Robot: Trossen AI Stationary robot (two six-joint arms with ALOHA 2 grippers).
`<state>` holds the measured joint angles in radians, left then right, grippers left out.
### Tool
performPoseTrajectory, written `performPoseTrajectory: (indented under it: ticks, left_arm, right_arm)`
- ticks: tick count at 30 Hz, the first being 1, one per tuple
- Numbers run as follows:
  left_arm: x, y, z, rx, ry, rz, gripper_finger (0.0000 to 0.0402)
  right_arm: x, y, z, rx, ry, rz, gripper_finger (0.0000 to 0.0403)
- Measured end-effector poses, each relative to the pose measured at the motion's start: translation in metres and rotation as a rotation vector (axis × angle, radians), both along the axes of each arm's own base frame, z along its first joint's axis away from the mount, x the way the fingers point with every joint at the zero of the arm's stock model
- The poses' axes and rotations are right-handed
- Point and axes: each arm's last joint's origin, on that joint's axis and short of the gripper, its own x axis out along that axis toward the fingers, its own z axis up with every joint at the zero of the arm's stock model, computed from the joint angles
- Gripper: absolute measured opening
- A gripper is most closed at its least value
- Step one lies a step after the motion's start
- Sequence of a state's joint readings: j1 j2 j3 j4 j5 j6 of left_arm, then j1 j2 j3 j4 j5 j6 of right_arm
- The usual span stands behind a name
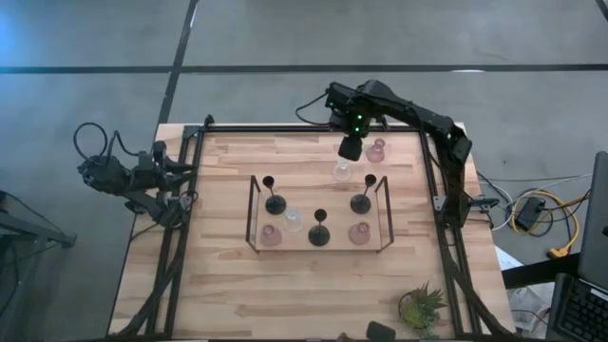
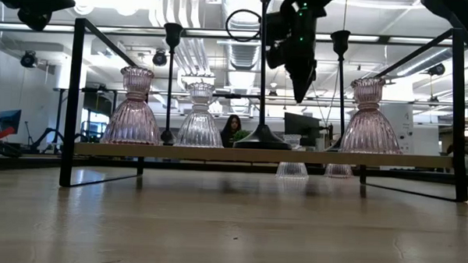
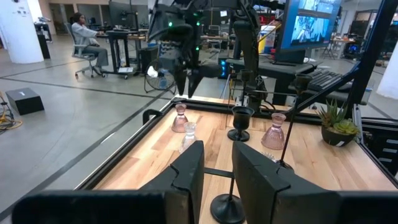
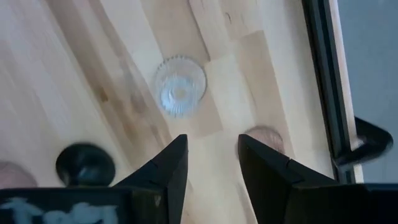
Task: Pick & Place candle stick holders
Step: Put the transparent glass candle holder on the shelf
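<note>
A black-framed raised rack (image 1: 253, 211) in the table's middle carries black stemmed holders (image 1: 275, 201) (image 1: 319, 233) (image 1: 361, 202), pink glass ones (image 1: 271, 235) (image 1: 359, 233) and a clear one (image 1: 294, 220). Beyond the rack, a clear glass holder (image 1: 342, 171) and a pink one (image 1: 377, 150) stand upright on the table. My right gripper (image 1: 350, 148) hangs open and empty above the table between these two, pointing down; its wrist view shows the clear holder (image 4: 180, 94) from above, ahead of the fingertips. My left gripper (image 3: 217, 163) is nearly shut and empty at the table's left edge.
A small green potted plant (image 1: 421, 308) stands at the near right corner. A black rail frame (image 1: 313, 127) runs around the table's edges. A person (image 3: 81, 34) sits at a desk in the room beyond. Bare wood lies in front of the rack.
</note>
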<state>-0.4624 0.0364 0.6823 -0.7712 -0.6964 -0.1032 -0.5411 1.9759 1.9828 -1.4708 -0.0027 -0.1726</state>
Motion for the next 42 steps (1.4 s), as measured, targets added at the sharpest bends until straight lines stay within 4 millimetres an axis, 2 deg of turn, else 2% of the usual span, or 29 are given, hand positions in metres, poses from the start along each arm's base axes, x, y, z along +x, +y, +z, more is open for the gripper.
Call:
performPoseTrajectory:
  ticks: [8, 16, 33, 36, 42]
  left_arm:
    - [0.000, 0.000, 0.000, 0.000, 0.000, 0.000, 0.0088]
    - [0.000, 0.000, 0.000, 0.000, 0.000, 0.000, 0.0088]
    - [0.000, 0.000, 0.000, 0.000, 0.000, 0.000, 0.0088]
    - [0.000, 0.000, 0.000, 0.000, 0.000, 0.000, 0.0088]
    - [0.000, 0.000, 0.000, 0.000, 0.000, 0.000, 0.0088]
  right_arm:
    - [0.006, -0.004, -0.030, 0.002, -0.011, -0.002, 0.0144]
    - [0.004, 0.000, -0.062, 0.046, 0.008, -0.028, 0.0130]
    - [0.006, 0.001, -0.096, 0.045, -0.036, -0.023, 0.0105]
    - [0.006, 0.001, -0.098, 0.044, -0.038, -0.021, 0.0091]
    - [0.005, 0.002, -0.095, 0.051, -0.047, 0.022, 0.0024]
